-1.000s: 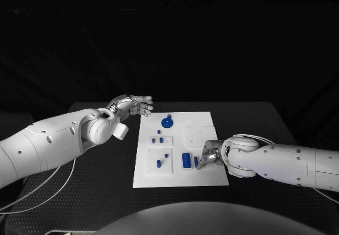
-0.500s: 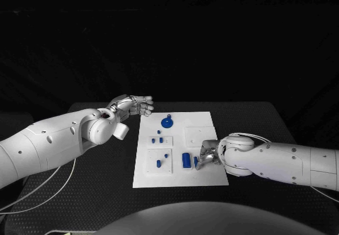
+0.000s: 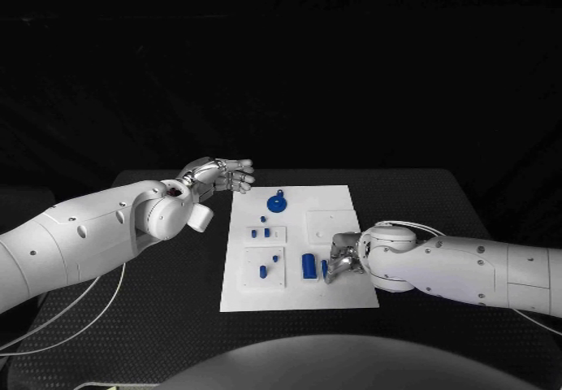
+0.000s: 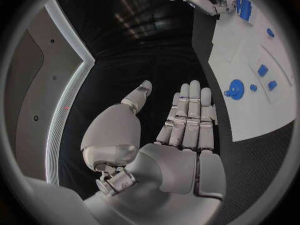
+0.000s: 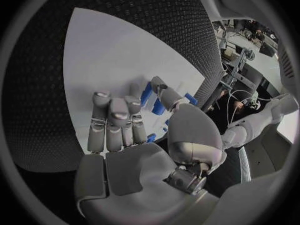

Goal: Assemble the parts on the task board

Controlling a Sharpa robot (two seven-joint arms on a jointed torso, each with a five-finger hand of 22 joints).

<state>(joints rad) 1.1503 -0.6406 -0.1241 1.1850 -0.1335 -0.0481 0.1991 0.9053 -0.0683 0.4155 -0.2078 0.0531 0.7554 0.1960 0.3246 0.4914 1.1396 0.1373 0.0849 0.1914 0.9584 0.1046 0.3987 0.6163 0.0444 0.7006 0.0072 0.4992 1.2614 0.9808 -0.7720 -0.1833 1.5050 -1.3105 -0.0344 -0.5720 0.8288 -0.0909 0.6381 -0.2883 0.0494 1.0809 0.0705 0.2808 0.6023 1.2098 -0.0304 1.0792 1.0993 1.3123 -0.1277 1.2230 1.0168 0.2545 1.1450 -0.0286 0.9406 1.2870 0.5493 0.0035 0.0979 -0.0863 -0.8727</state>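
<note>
Left hand (image 3: 219, 175) hovers off the task board (image 3: 339, 292) at its 10 o'clock corner, fingers apart, holding nothing. Right hand (image 3: 343, 258) sits over the board's near right part; whether it pinches anything you cannot tell. Blue cylinder (image 3: 309, 266) lies at its 9 o'clock, long axis 12-to-6. Black table (image 3: 434, 203) surrounds.

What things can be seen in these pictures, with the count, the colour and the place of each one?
table: one, black, under everything.
task board: one, white, in the middle of the table.
round part: one, blue, at the far end of the board.
long parts: two, blue, on the board beside the right hand.
small parts: several, blue, on the board's left half.
left hand: one, silver, beyond the board's far left corner, holds nothing.
right hand: one, silver, over the board's right side, fingertips at a long part.
</note>
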